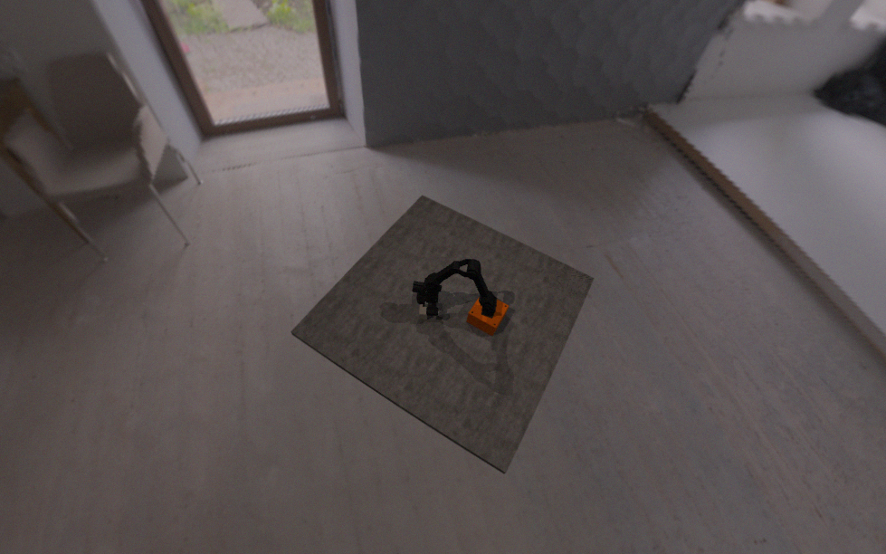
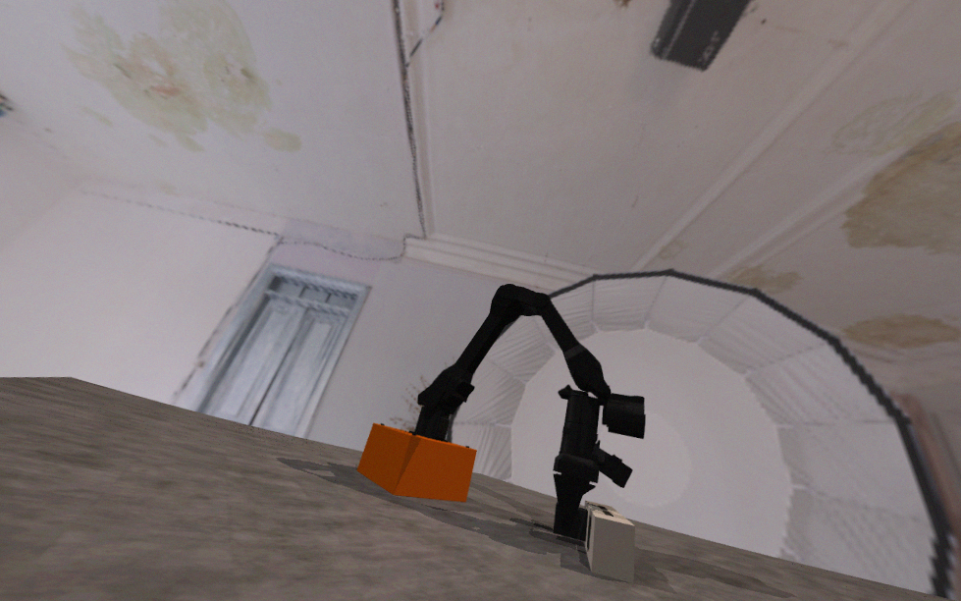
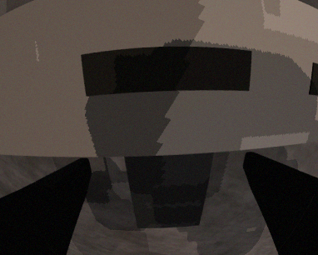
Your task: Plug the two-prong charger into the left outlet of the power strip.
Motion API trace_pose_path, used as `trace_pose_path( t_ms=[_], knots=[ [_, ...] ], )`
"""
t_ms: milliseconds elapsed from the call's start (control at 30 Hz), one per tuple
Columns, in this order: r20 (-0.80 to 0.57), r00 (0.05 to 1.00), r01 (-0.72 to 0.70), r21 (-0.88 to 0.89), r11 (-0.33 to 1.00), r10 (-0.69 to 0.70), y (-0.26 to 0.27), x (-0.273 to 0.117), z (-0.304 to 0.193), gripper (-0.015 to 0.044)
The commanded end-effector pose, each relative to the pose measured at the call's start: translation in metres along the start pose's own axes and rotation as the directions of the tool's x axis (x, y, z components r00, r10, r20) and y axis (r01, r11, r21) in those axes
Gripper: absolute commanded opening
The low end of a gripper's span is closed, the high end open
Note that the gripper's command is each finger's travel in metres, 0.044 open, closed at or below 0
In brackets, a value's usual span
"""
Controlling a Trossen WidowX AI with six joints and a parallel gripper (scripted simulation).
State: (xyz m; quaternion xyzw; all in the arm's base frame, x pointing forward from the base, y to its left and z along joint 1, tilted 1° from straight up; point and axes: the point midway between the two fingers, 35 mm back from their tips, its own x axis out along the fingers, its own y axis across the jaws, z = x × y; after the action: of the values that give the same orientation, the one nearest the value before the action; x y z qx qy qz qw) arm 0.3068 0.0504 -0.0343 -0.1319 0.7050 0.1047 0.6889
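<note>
The beige power strip [image 1: 422,311] [image 2: 611,549] [image 3: 35,112] stands on the table. In the wrist view it fills the upper part, with a long dark recess [image 3: 168,68] at the middle and part of another at the right edge. The dark charger block [image 3: 176,187] lies below it there, its upper end meeting the strip's near edge in the picture. Its prongs are hidden, and I cannot tell how deep they sit. My gripper [image 1: 435,314] [image 2: 568,521] [image 3: 168,164] points down beside the strip and is open, one finger on each side of the charger, with gaps on both sides.
The grey table [image 1: 397,365] [image 2: 133,516] carries the arm's orange base [image 1: 487,317] [image 2: 435,469], a short way from the strip. The arm arches above between them. Shadows of the arm fall across the strip and the table.
</note>
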Motion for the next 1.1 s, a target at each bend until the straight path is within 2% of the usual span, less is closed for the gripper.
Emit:
trace_pose_path(
  t_ms=[0,1067],
  knots=[
    [-0.002,1.000,-0.006,-0.006,1.000,0.006,0.001,0.001,-0.004,0.0440],
    [-0.004,1.000,-0.006,-0.006,1.000,0.005,0.000,0.002,-0.026,0.0440]
  ],
)
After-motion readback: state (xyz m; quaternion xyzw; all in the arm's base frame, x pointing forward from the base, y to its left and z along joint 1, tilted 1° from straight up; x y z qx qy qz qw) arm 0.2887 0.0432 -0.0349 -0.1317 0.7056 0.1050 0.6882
